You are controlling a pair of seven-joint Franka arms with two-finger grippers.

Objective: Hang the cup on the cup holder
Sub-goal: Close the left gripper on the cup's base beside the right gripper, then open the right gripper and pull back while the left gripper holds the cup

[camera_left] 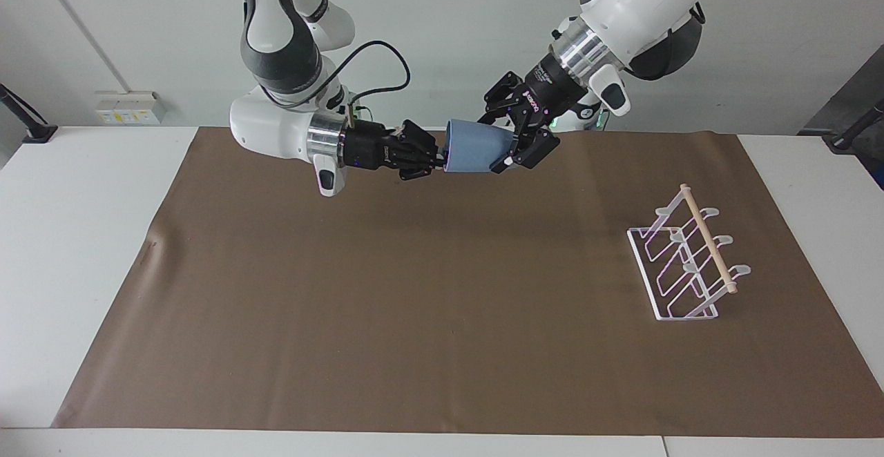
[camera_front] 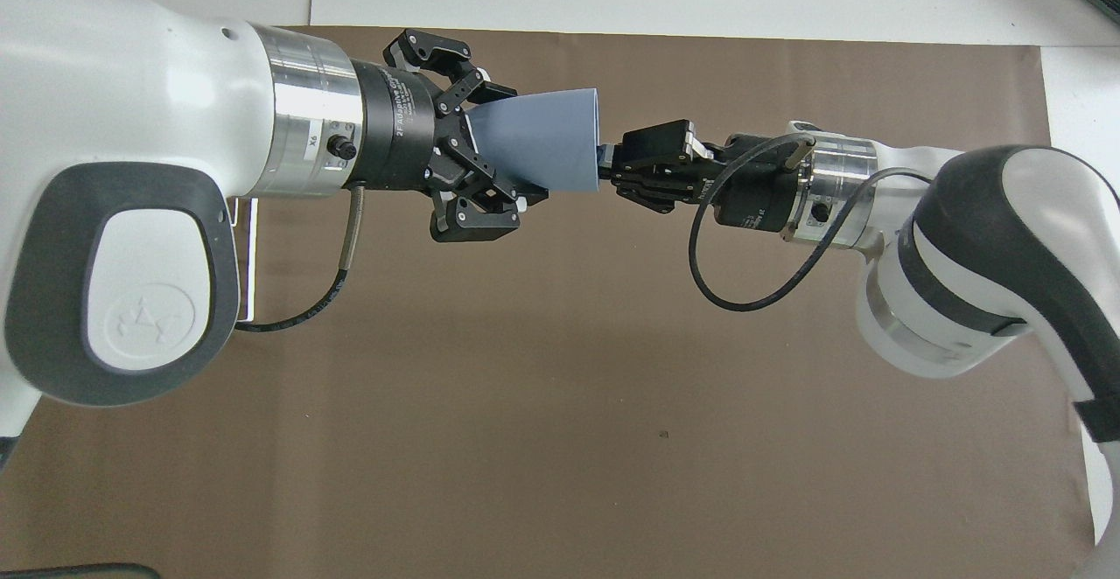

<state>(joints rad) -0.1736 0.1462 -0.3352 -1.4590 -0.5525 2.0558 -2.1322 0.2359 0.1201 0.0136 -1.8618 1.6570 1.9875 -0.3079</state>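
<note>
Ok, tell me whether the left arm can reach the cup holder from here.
Probably yes: the cup holder stands alone at that arm's end. The left gripper is closed around the cup, whose rim the right gripper holds.

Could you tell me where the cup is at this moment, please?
The cup is in the air over the brown mat, lying sideways between the left pincer and right pincer.

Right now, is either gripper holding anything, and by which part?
The cup lies sideways in mid-air between both. The right gripper pinches its rim; the left gripper spans its narrow base end, fingers closed on it.
</note>
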